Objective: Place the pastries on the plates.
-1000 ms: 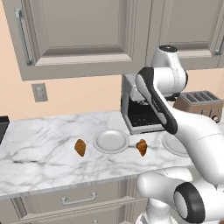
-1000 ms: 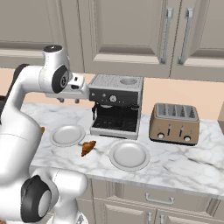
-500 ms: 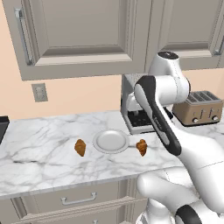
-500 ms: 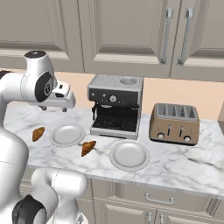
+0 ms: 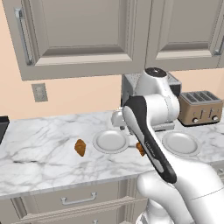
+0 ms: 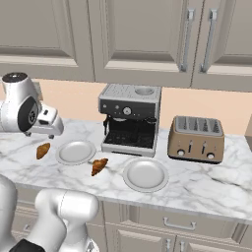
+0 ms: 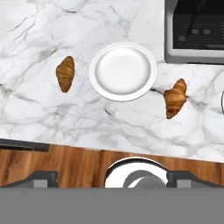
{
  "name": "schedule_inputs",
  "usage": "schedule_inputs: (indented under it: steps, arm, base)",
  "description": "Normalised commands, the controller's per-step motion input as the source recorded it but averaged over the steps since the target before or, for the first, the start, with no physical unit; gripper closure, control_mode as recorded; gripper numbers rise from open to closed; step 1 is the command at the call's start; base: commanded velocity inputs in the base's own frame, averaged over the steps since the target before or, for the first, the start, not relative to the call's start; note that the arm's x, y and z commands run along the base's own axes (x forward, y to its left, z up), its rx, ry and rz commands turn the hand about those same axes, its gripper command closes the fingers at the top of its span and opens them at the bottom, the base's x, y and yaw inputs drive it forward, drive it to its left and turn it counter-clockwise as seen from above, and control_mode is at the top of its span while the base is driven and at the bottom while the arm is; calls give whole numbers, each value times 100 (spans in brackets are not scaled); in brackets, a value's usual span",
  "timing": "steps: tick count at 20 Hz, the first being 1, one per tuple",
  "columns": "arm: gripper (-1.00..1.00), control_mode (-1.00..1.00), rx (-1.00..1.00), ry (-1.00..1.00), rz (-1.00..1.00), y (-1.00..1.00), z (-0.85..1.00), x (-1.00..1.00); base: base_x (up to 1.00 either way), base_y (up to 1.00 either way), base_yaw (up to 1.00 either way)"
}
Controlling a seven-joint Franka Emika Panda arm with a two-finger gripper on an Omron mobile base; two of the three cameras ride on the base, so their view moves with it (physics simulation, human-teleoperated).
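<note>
Left base view: two empty plates on the marble counter (image 5: 39, 144), left plate (image 5: 110, 141) at centre and right plate (image 5: 180, 143) at right, with one pastry (image 5: 80, 147) lying bare at centre left and the other pastry (image 5: 140, 148) half hidden behind the forearm, so nothing placed yet. Right base view: gripper (image 6: 50, 128) raised at the left edge above the counter, likely for an overview; open or closed, cannot tell. Hand view: looking straight down, left plate at upper centre, pastries flanking it apart from its rim, coffee machine (image 7: 194, 30) in the upper right corner.

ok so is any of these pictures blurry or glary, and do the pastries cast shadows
Hand view: sharp, no glare; each pastry has just a faint soft shadow on the counter. Left and right base views: evenly lit and crisp, with the plate showing mild shading.
</note>
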Motion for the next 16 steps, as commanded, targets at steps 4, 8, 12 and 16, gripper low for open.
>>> schedule_inputs:
  steps: [4,8,12,16]
  arm:
    - [-100,-100,0,0,0,76,-41,-2]
    - [-100,-100,0,0,0,68,-49,15]
    - [-100,-100,0,3,0,39,-36,43]
    - [-100,-100,0,0,0,23,-28,42]
  base:
    - [0,0,0]
    - [0,0,0]
    - [0,0,0]
    - [0,0,0]
